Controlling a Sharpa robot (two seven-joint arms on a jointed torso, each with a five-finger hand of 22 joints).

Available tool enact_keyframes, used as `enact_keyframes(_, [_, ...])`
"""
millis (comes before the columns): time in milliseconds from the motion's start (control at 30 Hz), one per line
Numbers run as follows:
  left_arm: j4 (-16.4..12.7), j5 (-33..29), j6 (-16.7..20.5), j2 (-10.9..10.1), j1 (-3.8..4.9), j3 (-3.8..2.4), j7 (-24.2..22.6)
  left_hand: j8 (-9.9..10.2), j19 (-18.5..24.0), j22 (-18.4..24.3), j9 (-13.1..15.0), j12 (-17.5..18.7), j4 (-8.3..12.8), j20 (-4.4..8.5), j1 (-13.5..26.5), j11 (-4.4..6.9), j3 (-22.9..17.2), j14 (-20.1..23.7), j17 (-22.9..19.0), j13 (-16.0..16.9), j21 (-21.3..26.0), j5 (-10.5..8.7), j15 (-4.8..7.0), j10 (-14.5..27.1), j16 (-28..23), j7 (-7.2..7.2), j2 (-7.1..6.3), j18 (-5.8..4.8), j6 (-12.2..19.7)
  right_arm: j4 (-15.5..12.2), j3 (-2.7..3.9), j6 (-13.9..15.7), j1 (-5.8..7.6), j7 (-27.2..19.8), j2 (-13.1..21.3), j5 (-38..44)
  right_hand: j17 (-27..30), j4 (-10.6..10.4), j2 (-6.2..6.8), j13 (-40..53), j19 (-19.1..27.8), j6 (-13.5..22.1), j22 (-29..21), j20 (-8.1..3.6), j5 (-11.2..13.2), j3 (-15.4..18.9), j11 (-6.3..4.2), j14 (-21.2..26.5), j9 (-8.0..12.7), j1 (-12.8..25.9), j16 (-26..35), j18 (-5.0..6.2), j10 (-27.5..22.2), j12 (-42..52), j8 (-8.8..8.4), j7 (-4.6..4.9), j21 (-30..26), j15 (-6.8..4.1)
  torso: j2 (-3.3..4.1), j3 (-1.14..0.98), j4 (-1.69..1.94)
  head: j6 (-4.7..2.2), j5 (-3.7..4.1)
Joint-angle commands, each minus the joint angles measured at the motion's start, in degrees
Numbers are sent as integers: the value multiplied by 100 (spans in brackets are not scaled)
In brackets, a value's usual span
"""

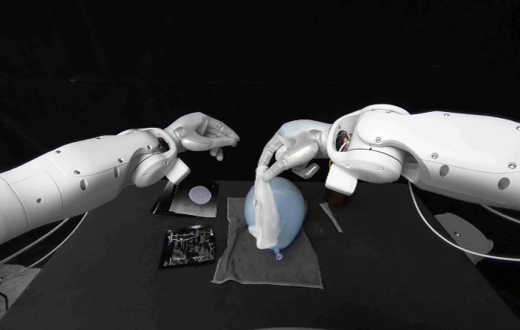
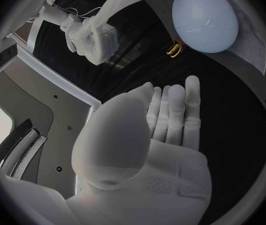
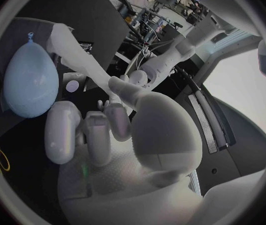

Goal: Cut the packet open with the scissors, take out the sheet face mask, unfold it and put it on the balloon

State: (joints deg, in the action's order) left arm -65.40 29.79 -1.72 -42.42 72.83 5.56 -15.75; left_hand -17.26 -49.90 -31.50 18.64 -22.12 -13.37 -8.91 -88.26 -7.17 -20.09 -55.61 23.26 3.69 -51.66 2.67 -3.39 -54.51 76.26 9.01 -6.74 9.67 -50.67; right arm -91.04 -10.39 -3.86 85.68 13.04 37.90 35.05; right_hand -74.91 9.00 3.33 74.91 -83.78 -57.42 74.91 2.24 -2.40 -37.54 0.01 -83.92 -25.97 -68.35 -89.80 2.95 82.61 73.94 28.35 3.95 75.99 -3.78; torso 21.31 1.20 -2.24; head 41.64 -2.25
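Left hand [image 1: 203,134] hung over the table's left side, fingers side by side and loosely extended, holding nothing; the black packet [image 1: 188,245] lay flat nearer the robot. Balloon [image 1: 284,202] lay on a pale cloth [image 1: 244,266] at centre, long axis running away from the robot (knot end toward the robot). Right hand [image 1: 291,148] pinched the top of the sheet mask [image 1: 260,221], which draped lengthwise down the balloon's left flank.

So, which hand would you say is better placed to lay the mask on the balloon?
The right hand: it pinches the mask, hanging against the balloon below. The left hand is empty, farther off.
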Motion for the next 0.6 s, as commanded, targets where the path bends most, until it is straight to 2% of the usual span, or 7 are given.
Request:
enact_keyframes(33, [-33,-375,19,-7,-6,-6,-57,31,-66,10,-6,42,-43,-3,52,12,-4,-64,-10,3,-3,9,2,-71,23,8,-1,92,-50,-80,28,-951,76,140,60,1883,-1509,-11,2,411,-243,7,1125,-15,-39,2,-45,-608,-13,-54,-20,-20,168,16,28,15,65,-17,3,-6,-9,-26,28])
enact_keyframes(200, [-58,-565,161,-6,-15,-5,-119,50,-132,16,-5,99,-42,17,51,28,-26,-133,-12,4,-14,9,22,-138,44,3,-7,94,-77,-159,64,-1114,240,177,152,3695,-1509,1,28,427,-257,-11,1139,-13,-39,11,-46,-608,-21,-67,-20,-30,180,36,43,12,110,-15,12,-1,-7,-45,76])
enact_keyframes(367, [-158,-734,242,-1,-19,-5,-173,74,-210,22,-5,167,-62,34,100,30,-3,-213,-14,4,-28,9,30,-175,65,-15,-72,94,-91,-243,85,-1087,365,174,256,5195,-1509,1,55,453,-268,-37,1148,-8,-38,24,-49,-608,-28,-69,-20,-37,201,72,59,6,141,-9,19,-2,-4,-39,107])
enact_keyframes(600, [-382,-813,187,-18,-21,-5,-224,151,-342,65,-17,384,-121,47,248,13,146,-407,64,-6,-7,8,29,-143,74,-56,-291,90,-75,-537,105,-965,434,228,412,6343,-1509,-6,78,470,-280,-64,1158,-4,-38,31,-52,-608,-31,-70,-20,-44,220,95,69,-2,175,-2,20,-8,-6,-6,97])
